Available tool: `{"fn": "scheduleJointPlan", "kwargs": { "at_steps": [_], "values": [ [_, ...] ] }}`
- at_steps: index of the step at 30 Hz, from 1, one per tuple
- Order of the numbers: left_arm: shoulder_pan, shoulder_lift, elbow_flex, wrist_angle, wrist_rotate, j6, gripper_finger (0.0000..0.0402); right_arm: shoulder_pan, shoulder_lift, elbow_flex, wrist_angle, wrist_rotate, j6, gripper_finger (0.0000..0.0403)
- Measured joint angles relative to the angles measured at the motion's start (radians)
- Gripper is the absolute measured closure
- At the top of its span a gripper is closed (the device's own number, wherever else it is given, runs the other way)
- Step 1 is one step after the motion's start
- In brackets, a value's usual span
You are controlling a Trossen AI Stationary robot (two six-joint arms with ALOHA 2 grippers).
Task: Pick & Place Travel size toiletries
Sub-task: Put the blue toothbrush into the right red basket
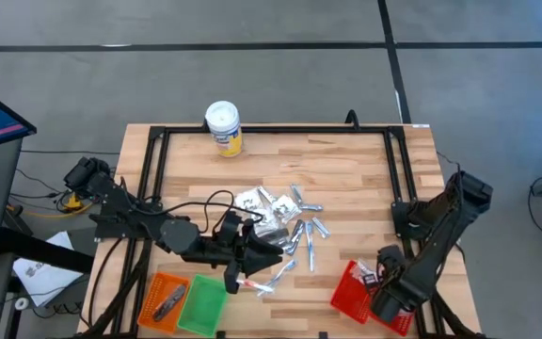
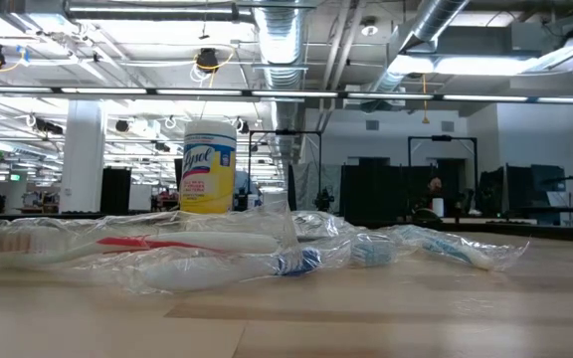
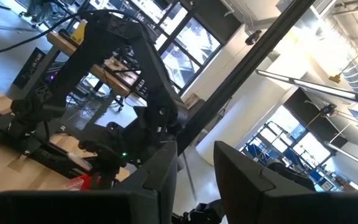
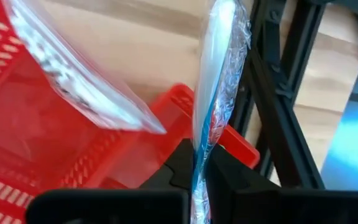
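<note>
At the near right corner, the right end effector [image 4: 201, 180] pinches a clear-wrapped blue-and-white toothbrush [image 4: 213, 93] upright, long axis pointing away from the fingers, over the red mesh basket [image 4: 36, 143]. The left end effector [image 3: 194, 180], fingers spread, hangs above the wooden surface [image 1: 346, 160] beside the scattered silvery wrapped toiletries [image 1: 285, 221].

- The floor [image 1: 252, 56] around the table was grey concrete crossed by dark lines.
- Overhead ran exposed silver ducts [image 2: 286, 40] and long strip lights [image 2: 466, 96].
- A white pillar [image 2: 83, 149] stood at the left.
- Dark desks with monitors [image 2: 525, 194] filled the far room.
- Tall windows [image 3: 185, 46] let in daylight.
</note>
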Motion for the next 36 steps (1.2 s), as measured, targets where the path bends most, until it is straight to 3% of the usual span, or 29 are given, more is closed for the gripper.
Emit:
{"fn": "scheduleJointPlan", "kwargs": {
  "at_steps": [16, 26, 36],
  "values": [
    [-0.03, 0.0, 0.0, 0.0, 0.0, 0.001, 0.0302, 0.022, 0.005, 0.001, 0.041, 0.005, 0.008, 0.039],
    [-0.03, 0.0, 0.0, 0.0, 0.0, 0.0, 0.0302, 0.03, 0.15, 0.009, 0.189, -0.003, 0.011, 0.0391],
    [-0.027, 0.0, 0.0, 0.0, 0.0, -0.003, 0.0302, 0.043, 0.196, 0.075, 0.092, -0.004, 0.011, 0.039]
  ]
}}
